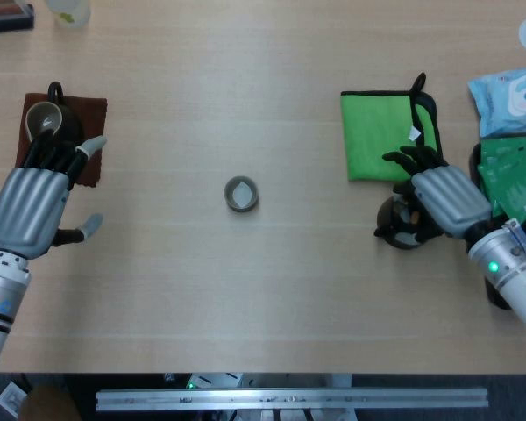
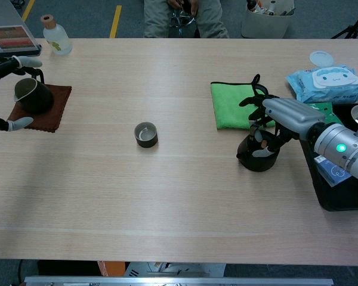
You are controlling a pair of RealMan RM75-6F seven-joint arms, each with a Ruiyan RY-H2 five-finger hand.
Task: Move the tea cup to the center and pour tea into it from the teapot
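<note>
At the table's right side, the right hand (image 2: 280, 119) grips the teapot (image 2: 258, 156). Well to its left stands the tea cup (image 2: 146, 134). The left hand (image 1: 31, 206) hovers with fingers spread, empty.

Two robot hands are showing: the left hand (image 1: 28, 210) and the right hand (image 1: 447, 200). One teapot (image 2: 258, 156) is sitting under the right hand, and one tea cup (image 1: 241, 194) is standing between the hands. Two cloths are lying out: a green cloth (image 1: 381, 134) just beyond the right hand and a brown mat (image 1: 89, 140) at the left hand, carrying one dark pitcher (image 2: 31, 96).
</note>
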